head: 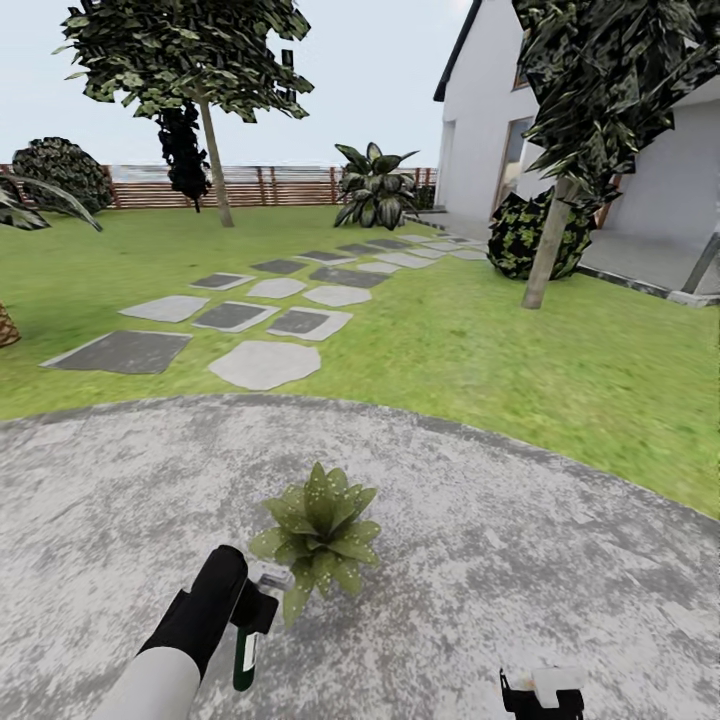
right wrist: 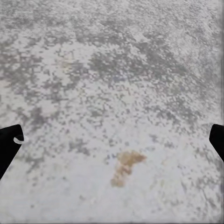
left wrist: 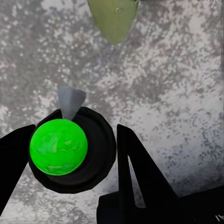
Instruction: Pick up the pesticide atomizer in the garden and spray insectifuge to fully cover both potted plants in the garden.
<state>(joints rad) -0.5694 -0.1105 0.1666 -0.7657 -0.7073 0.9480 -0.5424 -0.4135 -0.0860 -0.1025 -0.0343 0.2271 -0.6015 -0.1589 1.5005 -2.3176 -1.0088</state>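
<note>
Left arm [head: 190, 625] reaching up from the lower left of the head view, forearm angled toward centre, wrist bent down. Left gripper [left wrist: 74, 149] clamped on the atomizer [head: 245, 655], black fingers [left wrist: 135, 163] either side of its bright green top, grey nozzle toward a leaf. Atomizer hanging just beside the potted plant [head: 320, 530] at lower centre on the patio [head: 520, 500]. Right gripper [head: 545, 692] low at bottom right, fingers [right wrist: 9, 140] spread wide over bare paving, holding nothing.
</note>
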